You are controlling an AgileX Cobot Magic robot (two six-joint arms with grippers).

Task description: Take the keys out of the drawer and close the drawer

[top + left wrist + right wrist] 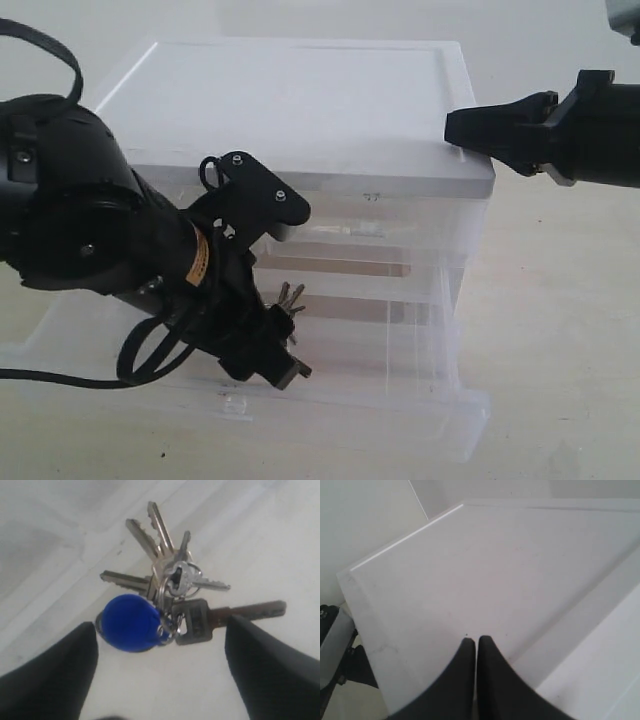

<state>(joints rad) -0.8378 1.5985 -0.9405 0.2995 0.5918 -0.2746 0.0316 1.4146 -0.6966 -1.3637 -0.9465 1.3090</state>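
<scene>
L gripper: fingers spread wide, nothing held, pointed down into the open drawer. The keys lie on the drawer floor straight ahead, centred betw. the two fingers, just past the tips; whether the tips touch the floor, can't tell. Blue fob sits closest, toward one finger. Longest key runs crosswise, approx. along the line joining the fingers; the rest fan away. Closing should catch fob + ring if the gripper goes a bit further fwd/down, I reckon. R gripper: fingers pressed together, empty, over the cabinet top, well apart from the keys. L arm clearly nearer.
</scene>
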